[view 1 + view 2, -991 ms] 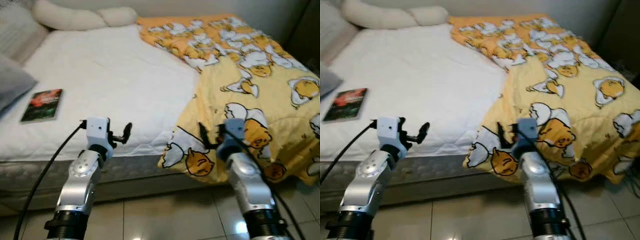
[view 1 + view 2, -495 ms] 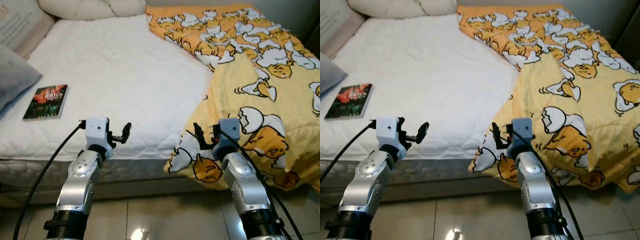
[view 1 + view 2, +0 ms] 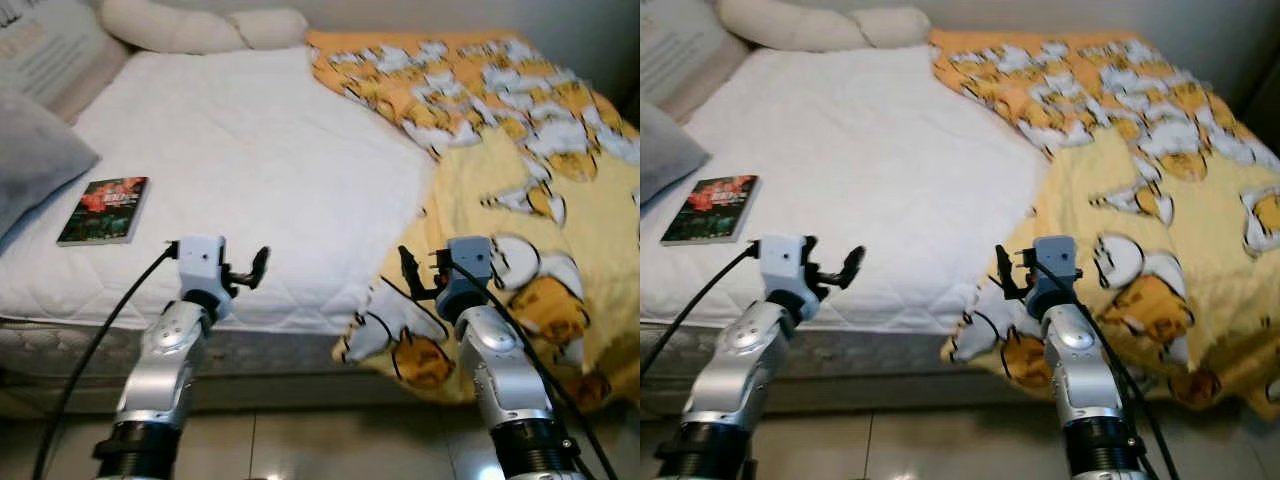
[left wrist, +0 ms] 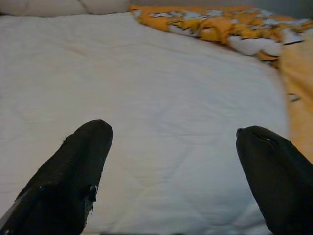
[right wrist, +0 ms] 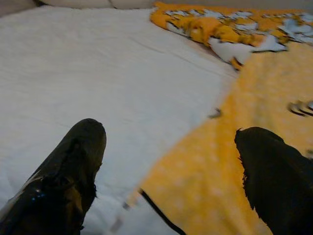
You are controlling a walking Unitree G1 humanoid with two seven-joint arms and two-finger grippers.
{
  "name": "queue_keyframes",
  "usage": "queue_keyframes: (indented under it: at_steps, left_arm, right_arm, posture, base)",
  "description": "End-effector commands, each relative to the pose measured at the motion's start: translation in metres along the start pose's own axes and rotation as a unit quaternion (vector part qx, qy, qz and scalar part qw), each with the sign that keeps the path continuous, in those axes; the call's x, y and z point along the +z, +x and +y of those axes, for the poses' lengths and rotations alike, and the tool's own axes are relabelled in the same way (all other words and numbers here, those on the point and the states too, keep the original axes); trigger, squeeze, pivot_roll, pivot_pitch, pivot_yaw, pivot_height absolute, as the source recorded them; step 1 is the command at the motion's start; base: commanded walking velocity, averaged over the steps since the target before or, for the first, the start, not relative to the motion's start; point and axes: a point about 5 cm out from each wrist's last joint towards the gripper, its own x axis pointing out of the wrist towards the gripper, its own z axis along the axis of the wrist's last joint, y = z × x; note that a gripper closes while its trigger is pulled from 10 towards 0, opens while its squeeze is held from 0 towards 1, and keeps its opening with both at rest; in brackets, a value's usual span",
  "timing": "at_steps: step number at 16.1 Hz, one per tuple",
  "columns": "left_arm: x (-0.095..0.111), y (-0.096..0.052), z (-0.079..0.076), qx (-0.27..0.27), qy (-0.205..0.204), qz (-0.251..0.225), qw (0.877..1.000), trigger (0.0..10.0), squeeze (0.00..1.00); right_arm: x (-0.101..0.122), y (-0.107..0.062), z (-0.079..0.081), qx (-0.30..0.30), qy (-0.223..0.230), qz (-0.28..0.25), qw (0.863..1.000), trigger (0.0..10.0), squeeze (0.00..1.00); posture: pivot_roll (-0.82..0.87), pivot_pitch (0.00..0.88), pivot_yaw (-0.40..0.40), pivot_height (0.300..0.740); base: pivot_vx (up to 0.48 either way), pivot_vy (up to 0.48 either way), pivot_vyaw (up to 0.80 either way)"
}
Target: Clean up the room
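Observation:
A white bed (image 3: 250,150) stands in front of me. A yellow egg-print blanket (image 3: 520,190) is rumpled over its right half and hangs over the front edge. A book (image 3: 103,210) with a dark red cover lies flat near the bed's left front. My left gripper (image 3: 247,272) is open, held at the bed's front edge, right of the book; the left wrist view has its fingers (image 4: 83,161) wide apart over white sheet. My right gripper (image 3: 412,278) is open too, just before the hanging blanket edge (image 5: 210,161). Neither holds anything.
A grey pillow (image 3: 30,160) lies at the bed's left, white pillows (image 3: 190,28) along the head end, and a light cushion (image 3: 50,55) at the far left corner. Tiled floor (image 3: 330,450) runs under my arms. A wall sits behind the bed.
The whole picture has shifted and swayed, so the camera has moved. Both arms keep the same raised pose, and both grippers stay open and hold nothing.

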Motion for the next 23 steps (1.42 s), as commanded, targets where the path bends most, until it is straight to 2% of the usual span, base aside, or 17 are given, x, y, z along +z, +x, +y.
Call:
queue_keyframes:
  at_steps: [1,13,16,20,21,22,23]
  left_arm:
    - [0.000,0.001,-0.001,-0.003,-0.002,0.002,1.000,10.0,0.00]
    - [0.000,0.000,-0.001,-0.007,0.000,0.003,1.000,10.0,0.00]
    - [0.001,0.000,-0.001,-0.010,0.004,0.003,1.000,10.0,0.00]
    - [-0.001,-0.005,-0.005,-0.028,0.017,0.013,0.999,10.0,0.00]
    - [-0.002,-0.005,-0.005,-0.036,0.026,0.019,0.999,10.0,0.00]
    - [-0.003,-0.008,-0.007,-0.058,0.043,0.030,0.997,10.0,0.00]
    - [-0.005,-0.011,-0.008,-0.078,0.054,0.038,0.995,10.0,0.00]
  right_arm:
    - [0.001,-0.001,0.003,0.006,-0.002,-0.006,1.000,10.0,0.00]
    - [0.000,-0.001,0.003,0.010,-0.006,-0.002,1.000,10.0,0.00]
    - [0.004,-0.001,0.005,0.026,-0.018,-0.004,0.999,10.0,0.00]
    - [0.005,-0.002,0.005,0.039,-0.013,-0.011,0.999,10.0,0.00]
    - [0.005,0.001,0.007,0.057,-0.010,-0.006,0.998,10.0,0.12]
    - [0.001,0.010,0.011,0.091,-0.016,0.019,0.996,10.0,1.00]
    - [-0.003,0.017,0.014,0.113,-0.035,0.043,0.992,10.0,1.00]
  posture:
    - [0.03,0.000,0.025,0.740]
    - [0.03,0.000,0.025,0.740]
    - [0.03,0.000,0.027,0.740]
    - [0.03,0.000,0.035,0.740]
    - [0.04,0.000,0.035,0.740]
    - [0.05,0.000,0.040,0.740]
    - [0.06,0.000,0.045,0.740]
  base:
    - [0.349,0.000,0.00]
    - [0.347,0.000,0.00]
    - [0.330,0.000,0.00]
    - [0.000,0.000,0.00]
    - [0.000,0.000,0.00]
    - [0.000,0.000,0.00]
    - [0.000,0.000,0.00]
